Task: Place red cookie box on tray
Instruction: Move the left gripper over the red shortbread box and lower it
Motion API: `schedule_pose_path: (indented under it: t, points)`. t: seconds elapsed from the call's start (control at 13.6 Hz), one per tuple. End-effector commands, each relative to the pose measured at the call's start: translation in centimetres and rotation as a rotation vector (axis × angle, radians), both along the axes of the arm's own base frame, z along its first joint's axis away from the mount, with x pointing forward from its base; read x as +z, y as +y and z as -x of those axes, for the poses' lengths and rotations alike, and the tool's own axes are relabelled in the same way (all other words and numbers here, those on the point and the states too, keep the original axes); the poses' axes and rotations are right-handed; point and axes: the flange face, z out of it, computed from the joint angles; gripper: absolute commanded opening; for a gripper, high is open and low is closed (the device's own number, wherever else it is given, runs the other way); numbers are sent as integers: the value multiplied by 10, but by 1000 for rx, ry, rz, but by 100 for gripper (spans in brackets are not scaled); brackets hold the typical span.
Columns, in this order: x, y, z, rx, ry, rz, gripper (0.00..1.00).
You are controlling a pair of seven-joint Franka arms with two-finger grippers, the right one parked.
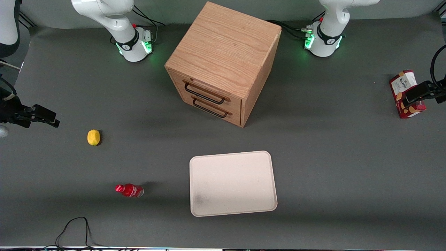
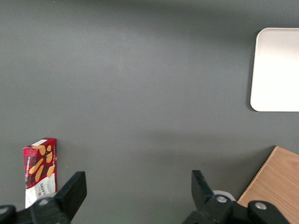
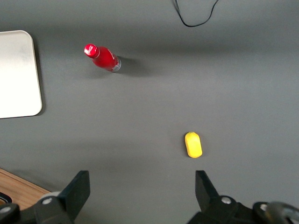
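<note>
The approach step was in hand. The red cookie box (image 1: 406,93) lay at the working arm's end of the table, well apart from the tray (image 1: 232,183). The gripper (image 2: 135,193) hung above it, spread wide and empty. Descent and centring appeared necessary next.

Tray (image 2: 275,70) cut off; gripper (image 1: 414,93) overlapping red cookie box (image 1: 404,83)

My arm was glossy white, its round base (image 1: 325,40) ringed in black and glowing green beside the wooden drawer cabinet (image 1: 223,62), with black cables trailing off. My tool (image 2: 135,196) was matte black, its two blocky fingers (image 2: 74,189) spread wide.
</note>
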Motion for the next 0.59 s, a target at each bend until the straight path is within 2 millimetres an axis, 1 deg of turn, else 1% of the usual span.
schedule_pose_path:
  t: [0.0,0.51]
  points:
    - [1,-5,3,7,6,8,100]
    - [1,-1,5,10,24,10,100]
